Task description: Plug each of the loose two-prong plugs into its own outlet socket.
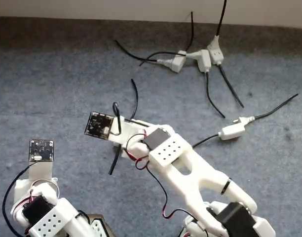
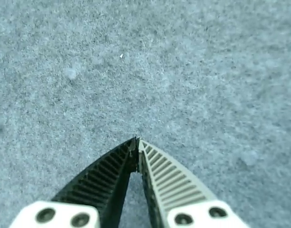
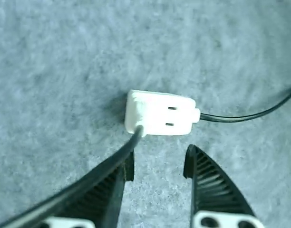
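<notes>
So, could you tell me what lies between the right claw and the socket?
Bare carpet, in the right wrist view; a black cord leaves the socket alongside.

The white plastic left arm point(image 1: 50, 222) and right arm point(image 1: 200, 173) carry black servos point(image 1: 156, 138) and red wires point(image 1: 140, 159). The left fingers point(image 2: 105, 178) are ribbed, one black, one white.
</notes>
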You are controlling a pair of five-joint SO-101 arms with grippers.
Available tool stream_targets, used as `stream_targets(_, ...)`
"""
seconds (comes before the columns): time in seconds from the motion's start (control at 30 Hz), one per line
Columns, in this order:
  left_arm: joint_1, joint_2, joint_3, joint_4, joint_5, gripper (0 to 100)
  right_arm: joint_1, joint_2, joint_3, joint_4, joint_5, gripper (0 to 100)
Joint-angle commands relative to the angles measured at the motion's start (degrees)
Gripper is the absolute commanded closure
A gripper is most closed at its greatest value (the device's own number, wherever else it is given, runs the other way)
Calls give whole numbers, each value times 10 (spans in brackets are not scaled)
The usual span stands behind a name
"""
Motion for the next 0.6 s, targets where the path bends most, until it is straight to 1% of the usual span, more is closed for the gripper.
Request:
stream_targets(0.0, 9, 4, 9, 4, 3, 993, 27, -30, 22, -66, -55, 815)
stream_targets(0.1, 9, 4, 9, 4, 3, 993, 48, -9, 47, -162, -91, 814)
stream_targets(0.13, 9, 4, 9, 4, 3, 993, 57, 3, 51, -189, -117, 814)
stream_targets(0.2, 9, 4, 9, 4, 3, 993, 80, 32, 44, -225, -195, 813)
stream_targets(0.27, 9, 4, 9, 4, 3, 993, 97, 65, 10, -225, -268, 813)
stream_targets(0.37, 9, 4, 9, 4, 4, 993, 101, 116, -62, -198, -391, 813)
stream_targets(0.43, 9, 4, 9, 4, 4, 993, 100, 151, -121, -157, -476, 813)
stream_targets(0.57, 9, 4, 9, 4, 4, 993, 99, 235, -280, -4, -618, 813)
